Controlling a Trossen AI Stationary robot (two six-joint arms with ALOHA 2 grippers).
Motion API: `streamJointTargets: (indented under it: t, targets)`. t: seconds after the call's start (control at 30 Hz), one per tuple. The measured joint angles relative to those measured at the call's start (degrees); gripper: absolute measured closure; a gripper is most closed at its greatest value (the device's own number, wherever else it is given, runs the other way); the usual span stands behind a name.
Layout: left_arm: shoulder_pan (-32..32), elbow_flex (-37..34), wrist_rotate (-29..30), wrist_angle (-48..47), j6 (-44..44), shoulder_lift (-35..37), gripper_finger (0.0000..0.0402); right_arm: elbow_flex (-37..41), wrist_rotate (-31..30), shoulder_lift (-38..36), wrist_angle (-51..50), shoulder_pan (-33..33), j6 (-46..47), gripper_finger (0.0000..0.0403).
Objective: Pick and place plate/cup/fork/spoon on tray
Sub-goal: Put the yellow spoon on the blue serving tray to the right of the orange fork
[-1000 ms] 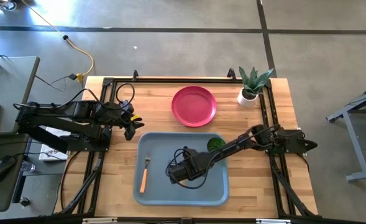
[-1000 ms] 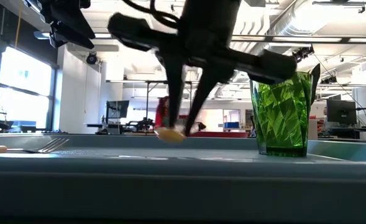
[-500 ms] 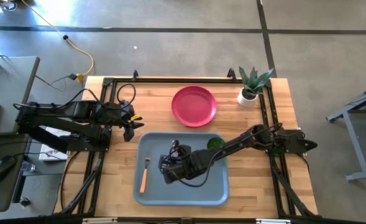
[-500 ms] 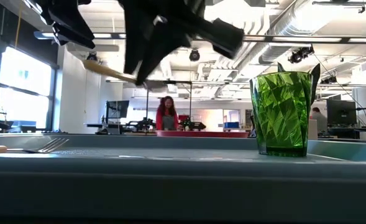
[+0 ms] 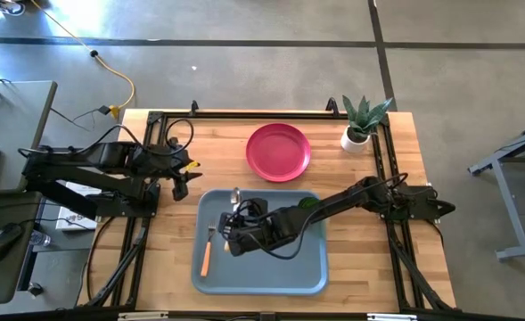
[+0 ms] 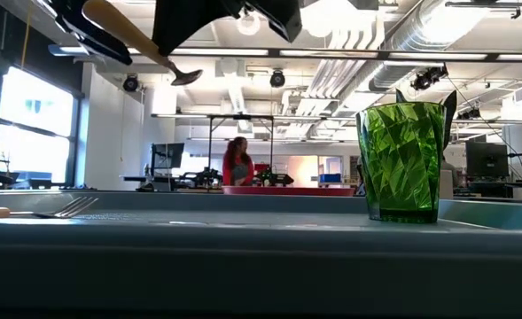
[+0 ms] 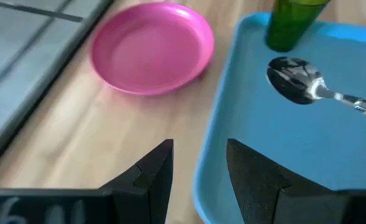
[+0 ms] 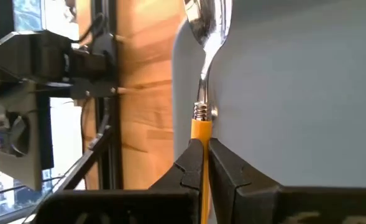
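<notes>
The right tool [image 8: 202, 163], clamped on the orange-tan handle of the silver-bowled spoon [image 5: 236, 195], holds it above the grey-blue plastic tray [image 5: 308, 269], near the fork [image 5: 208, 249]. Lower it level beside the fork, clear of the green cup [image 6: 401, 159], before letting go. The left tool [image 7: 199, 165] waits open by the wooden bench's [image 5: 369, 178] edge; the pink plate [image 5: 278, 152] sits off the tray. An open workshop lies behind.
</notes>
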State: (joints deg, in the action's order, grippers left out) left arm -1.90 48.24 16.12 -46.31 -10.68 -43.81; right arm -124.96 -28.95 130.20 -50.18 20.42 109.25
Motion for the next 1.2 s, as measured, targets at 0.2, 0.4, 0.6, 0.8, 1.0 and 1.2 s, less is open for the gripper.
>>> streamJointTargets:
  t: [0.2,0.4,0.6,0.8,1.0,1.2]
  targets:
    - [0.0,4.0,2.8,-3.6,2.4,0.0,0.0261,0.0,1.0,0.0,3.4,-1.1,-2.8,0.0402]
    - [0.0,6.4,4.0,-7.2,2.9,0.0,0.0261,0.0,0.6,0.0,5.2,-1.4,-4.3,0.0403]
    - [0.0,6.5,4.3,-8.1,3.0,0.4,0.0261,0.0,0.4,4.3,11.5,-1.0,-4.2,0.0403]
    - [0.0,6.5,4.3,-8.5,2.9,0.5,0.0261,0.1,0.3,7.9,16.9,0.1,-4.1,0.0403]
    - [0.0,6.5,4.3,-8.6,2.8,0.7,0.0261,0.1,-1.0,9.4,16.4,1.6,-1.1,0.0403]
    - [0.0,6.5,4.3,-8.9,2.8,0.7,0.0261,0.1,-1.1,11.3,16.5,2.9,1.8,0.0402]
